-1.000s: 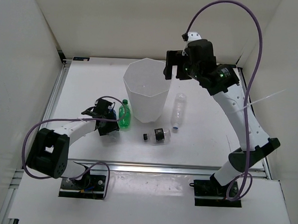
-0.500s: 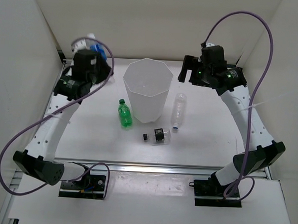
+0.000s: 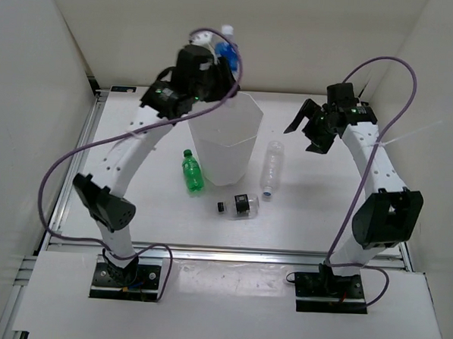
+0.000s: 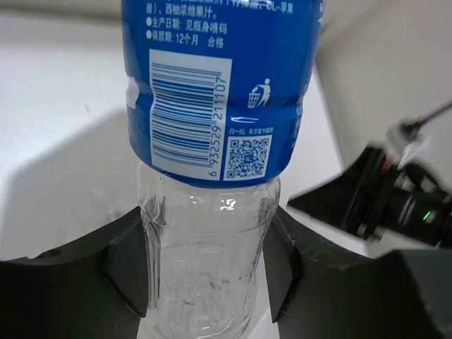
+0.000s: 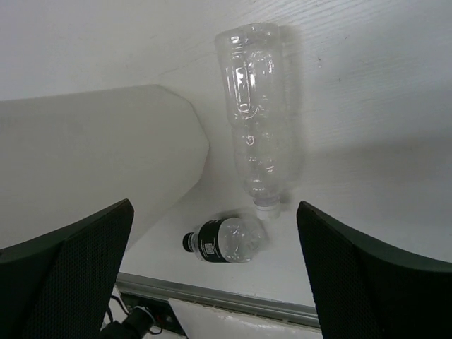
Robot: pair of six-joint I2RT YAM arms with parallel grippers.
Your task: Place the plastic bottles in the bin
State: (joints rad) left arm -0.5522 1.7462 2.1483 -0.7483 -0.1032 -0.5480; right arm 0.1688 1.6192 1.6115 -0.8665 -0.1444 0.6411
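Note:
My left gripper (image 3: 217, 53) is shut on a clear bottle with a blue label (image 3: 227, 49), held high above the back rim of the white faceted bin (image 3: 227, 150); in the left wrist view the fingers (image 4: 131, 261) clamp the bottle (image 4: 212, 169). My right gripper (image 3: 310, 130) is open and empty, right of the bin. A plain clear bottle (image 3: 271, 168) lies right of the bin; it also shows in the right wrist view (image 5: 260, 120). A short bottle with black label and cap (image 3: 240, 206) lies in front; it also shows there (image 5: 224, 241). A green bottle (image 3: 192, 171) lies left of the bin.
White walls enclose the table on the left, back and right. A metal rail (image 3: 222, 253) runs along the near edge. Purple cables loop from both arms.
My left arm has swung right with the blue-labelled bottle, from the back left to above the bin's rim. My right gripper has moved right and lowered, away from the bin.

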